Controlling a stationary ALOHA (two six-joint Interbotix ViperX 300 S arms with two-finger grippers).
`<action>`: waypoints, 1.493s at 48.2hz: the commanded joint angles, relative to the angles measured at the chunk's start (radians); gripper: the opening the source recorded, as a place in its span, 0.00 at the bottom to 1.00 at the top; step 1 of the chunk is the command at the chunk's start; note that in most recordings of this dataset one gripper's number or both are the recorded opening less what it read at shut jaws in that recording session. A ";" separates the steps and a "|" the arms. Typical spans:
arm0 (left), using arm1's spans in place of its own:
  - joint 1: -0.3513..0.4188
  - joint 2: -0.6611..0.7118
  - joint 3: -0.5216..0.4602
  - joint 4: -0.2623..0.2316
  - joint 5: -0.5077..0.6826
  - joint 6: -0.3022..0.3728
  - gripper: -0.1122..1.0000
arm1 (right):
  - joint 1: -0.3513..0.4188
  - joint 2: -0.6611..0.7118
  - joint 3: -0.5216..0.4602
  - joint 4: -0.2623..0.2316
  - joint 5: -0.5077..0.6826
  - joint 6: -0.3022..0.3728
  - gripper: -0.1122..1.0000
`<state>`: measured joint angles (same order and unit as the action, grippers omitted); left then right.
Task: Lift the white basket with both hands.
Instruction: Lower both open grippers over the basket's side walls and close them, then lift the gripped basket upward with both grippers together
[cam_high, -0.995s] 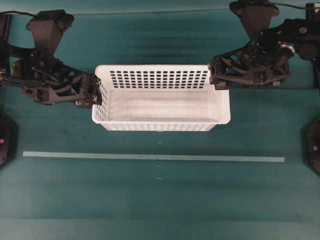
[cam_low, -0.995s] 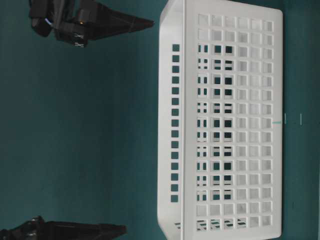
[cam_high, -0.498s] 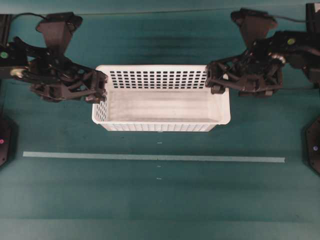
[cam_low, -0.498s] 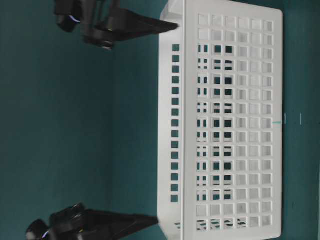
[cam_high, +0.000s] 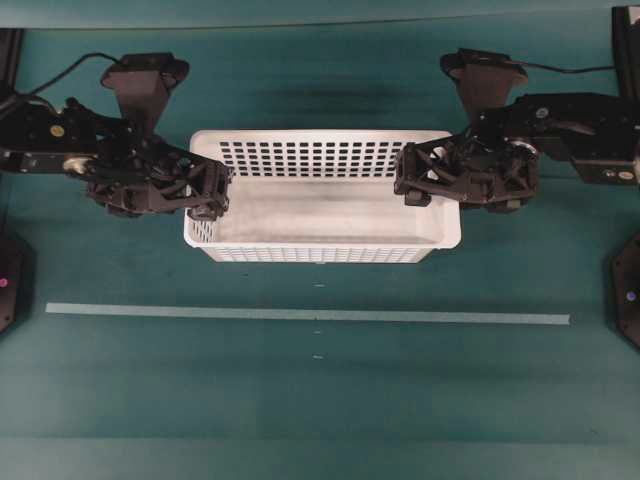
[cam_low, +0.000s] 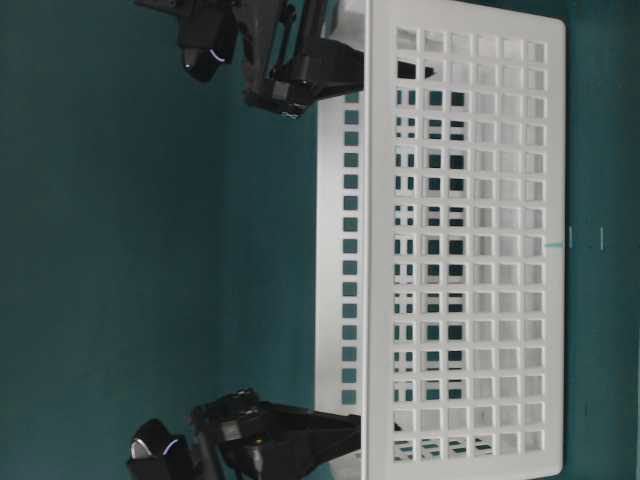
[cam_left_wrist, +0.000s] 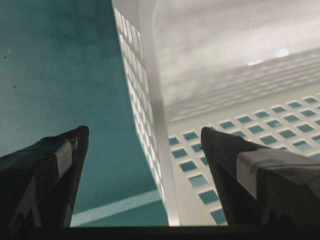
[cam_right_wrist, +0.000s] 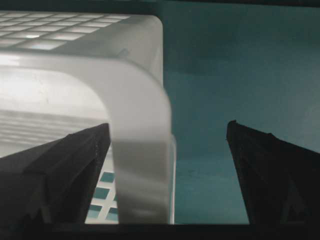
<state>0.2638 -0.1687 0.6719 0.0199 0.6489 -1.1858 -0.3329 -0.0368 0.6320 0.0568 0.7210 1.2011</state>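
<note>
Left gripper (cam_high: 212, 190) and right gripper (cam_high: 412, 180), both spread wide, straddle the white basket's (cam_high: 320, 253) end rims, ready to clamp.

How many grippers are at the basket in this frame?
2. The left gripper straddles the white basket's left end wall, one finger inside and one outside. The right gripper straddles the right end wall near the far corner. Both are open.

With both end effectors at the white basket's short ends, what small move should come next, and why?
Probably close both. The left end effector and right end effector stand open, each straddling an end wall of the white basket, one finger inside, one outside; nothing is gripped yet.
</note>
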 joint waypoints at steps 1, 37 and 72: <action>0.000 -0.003 -0.006 0.003 -0.006 0.000 0.91 | 0.003 0.006 -0.008 0.002 -0.005 0.002 0.96; 0.000 0.017 0.000 0.003 -0.075 0.000 0.13 | 0.003 0.009 -0.005 0.015 -0.020 0.002 0.25; 0.000 -0.025 -0.032 0.003 -0.052 0.000 0.10 | 0.008 -0.025 -0.034 0.015 0.021 -0.008 0.25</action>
<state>0.2654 -0.1595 0.6657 0.0199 0.5906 -1.1888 -0.3313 -0.0399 0.6167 0.0721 0.7225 1.2026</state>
